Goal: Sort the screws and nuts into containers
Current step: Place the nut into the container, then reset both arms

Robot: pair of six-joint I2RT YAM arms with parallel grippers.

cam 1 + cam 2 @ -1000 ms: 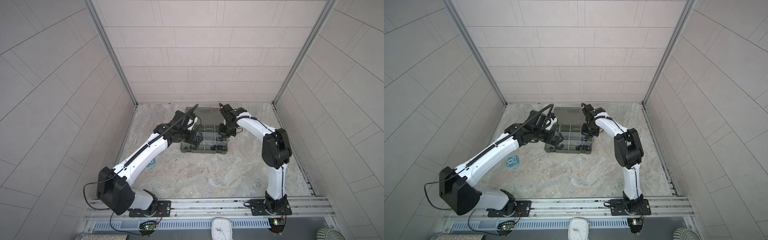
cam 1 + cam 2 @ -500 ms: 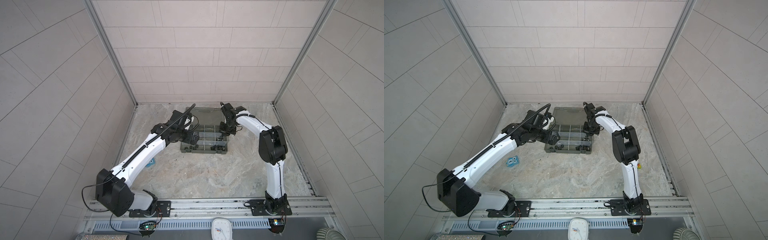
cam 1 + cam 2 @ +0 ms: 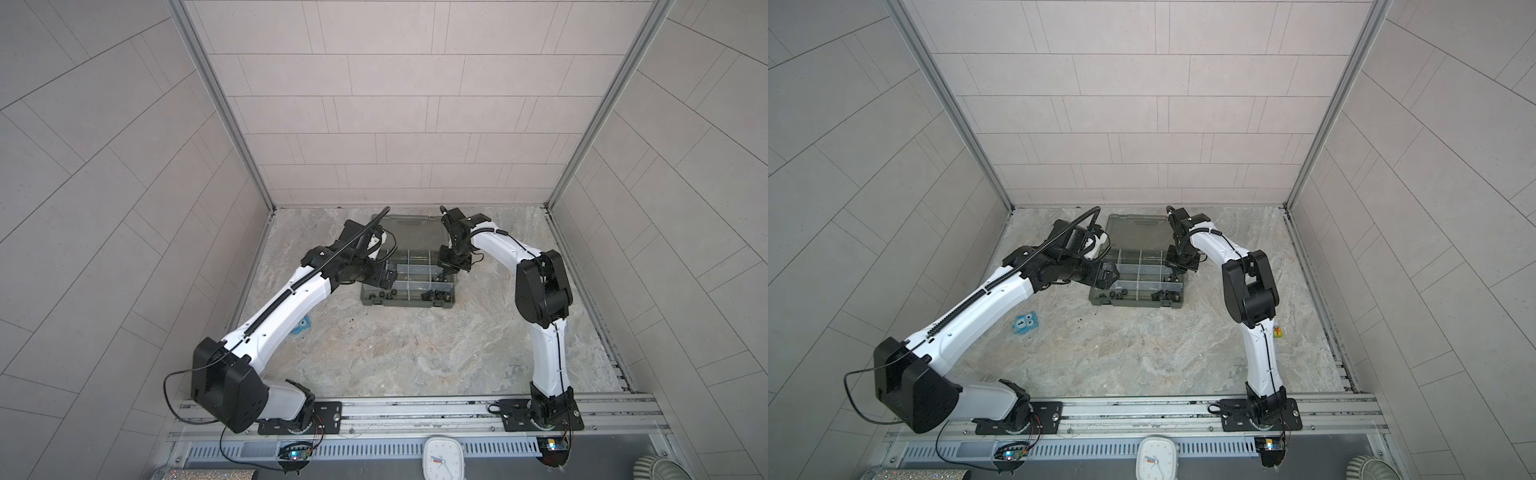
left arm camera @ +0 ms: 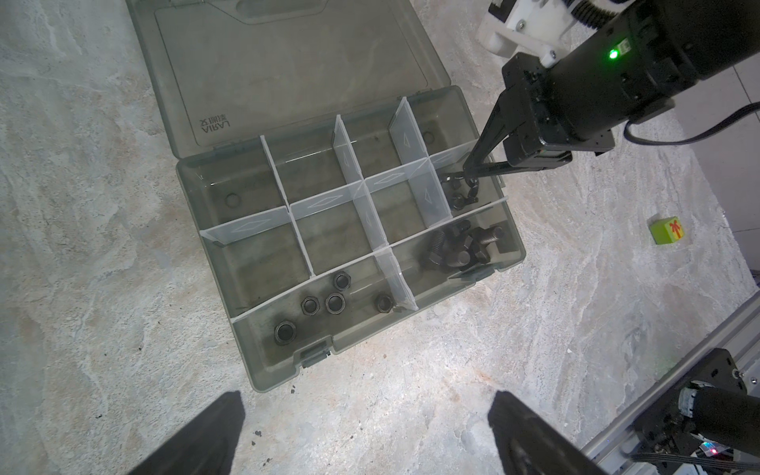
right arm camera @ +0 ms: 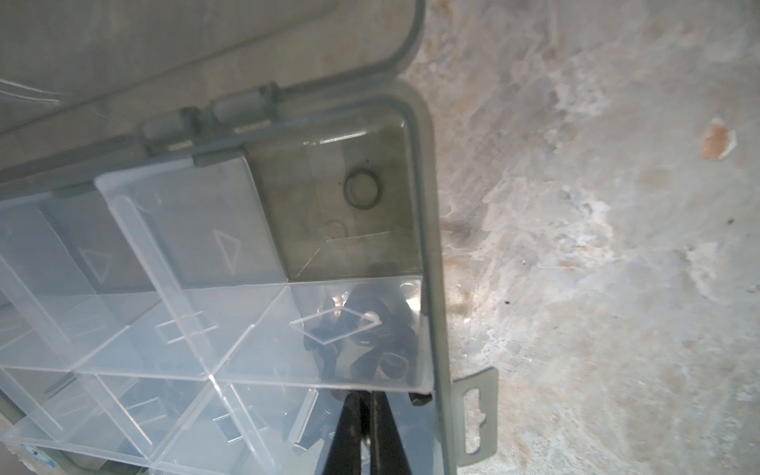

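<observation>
Black and slim, the right tool (image 4: 469, 173) is pointing down with its fingers pressed together. Its tips are dipping into the end compartment of the middle row, right at a small heap of wing nuts (image 4: 464, 196). Whether a nut is pinched between the tips I cannot tell.

Across a pale divider from that heap, the screws (image 4: 456, 251) are lying piled in the front-row compartment on the same side. The hex nuts (image 4: 335, 303) are sitting spread out in the longer front compartment next to it. Every other compartment of the organiser case (image 4: 279, 372) is looking empty, and its lid (image 4: 288, 61) is lying open flat on the surface (image 4: 82, 246). The left tool (image 4: 366, 401) is hovering beside the case, fingers spread wide and holding nothing.

Judging by this, the sorting is nearing its end. Each kind is occupying its own compartment, and no loose screw or nut is showing on the surface, only dark specks too small to name. Little seems left beyond finishing at the wing nuts. A blue toy (image 3: 1025, 323) and a green cube (image 4: 666, 231) are lying well apart from the case.
</observation>
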